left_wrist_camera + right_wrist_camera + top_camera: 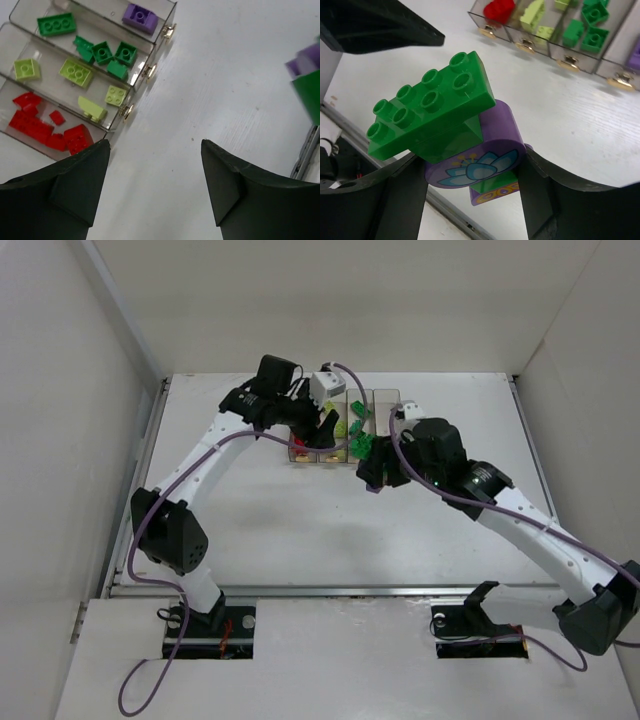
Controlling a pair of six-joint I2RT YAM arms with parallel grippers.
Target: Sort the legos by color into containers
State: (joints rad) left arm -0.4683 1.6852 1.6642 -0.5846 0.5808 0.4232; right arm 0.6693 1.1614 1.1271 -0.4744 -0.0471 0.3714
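My right gripper (375, 478) is shut on a clump of legos: a green brick (435, 110) stacked on a purple round piece with a flower print (490, 155), with another green and purple piece beneath. It holds the clump above the table in front of the containers (602, 62). The four clear joined bins (105, 10) hold red bricks (45, 130), lime bricks (75, 72), green bricks (102, 50) and one purple brick (141, 16). My left gripper (155, 150) is open and empty, just in front of the red bin. The clump shows at the right edge of the left wrist view (307, 85).
The bins (385, 395) sit at the back middle of the white table. White walls enclose the table on the left, right and back. A metal rail (330, 590) runs along the near edge.
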